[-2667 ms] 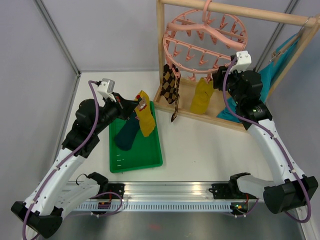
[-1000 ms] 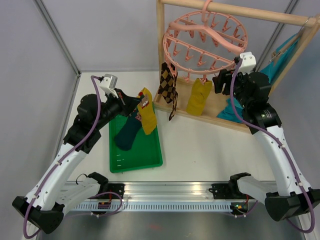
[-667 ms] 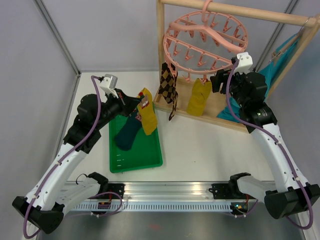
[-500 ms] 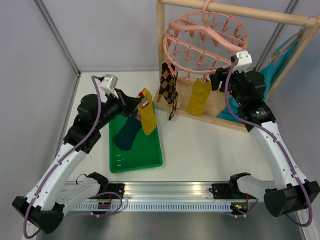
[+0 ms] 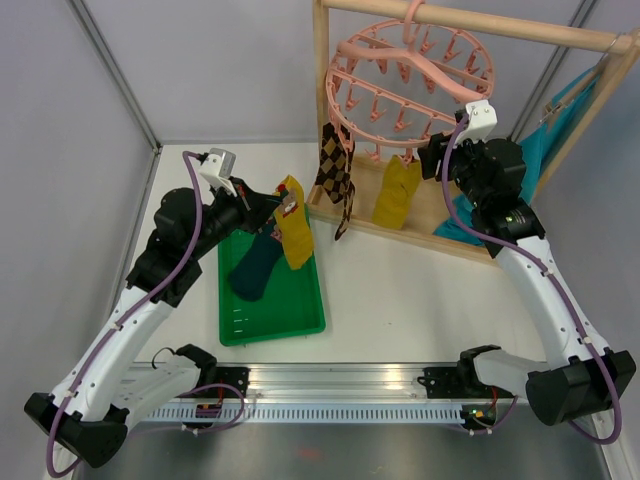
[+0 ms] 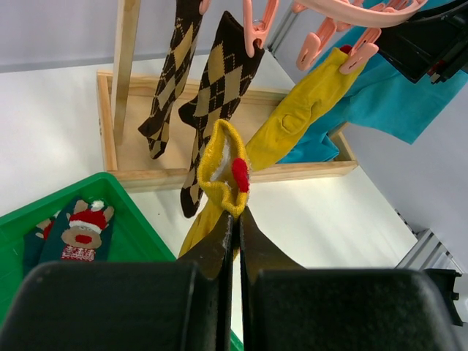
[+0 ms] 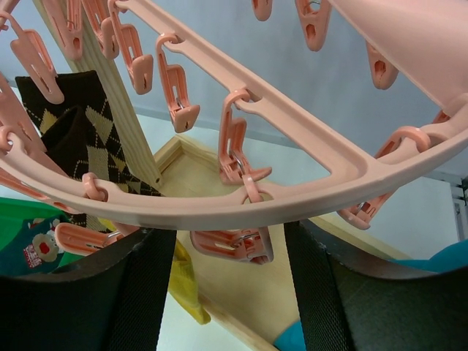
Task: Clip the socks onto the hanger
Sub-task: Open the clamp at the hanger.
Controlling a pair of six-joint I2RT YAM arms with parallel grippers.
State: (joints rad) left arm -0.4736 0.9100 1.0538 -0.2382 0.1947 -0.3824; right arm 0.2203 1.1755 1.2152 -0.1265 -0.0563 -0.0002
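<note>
Jaws of left gripper (image 6: 232, 216), centre left, stay clamped on a yellow sock (image 6: 219, 157) above the tray (image 5: 280, 310); upper right, right gripper (image 5: 430, 160) is still at the hanger (image 7: 307, 197) rim, jaws apart around a clip (image 7: 234, 245) (probably readying it for that sock).

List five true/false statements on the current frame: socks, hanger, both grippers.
1. The left gripper is shut on a mustard-yellow sock. True.
2. The green tray holds nothing. False: a dark teal sock lies in it.
3. Argyle socks hang from the hanger. True.
4. The right gripper grips a sock. False: it is open, with one finger on each side of a pink clip under the hanger's ring.
5. No yellow sock is on the hanger. False: a second yellow sock hangs clipped beside the argyle socks.
</note>
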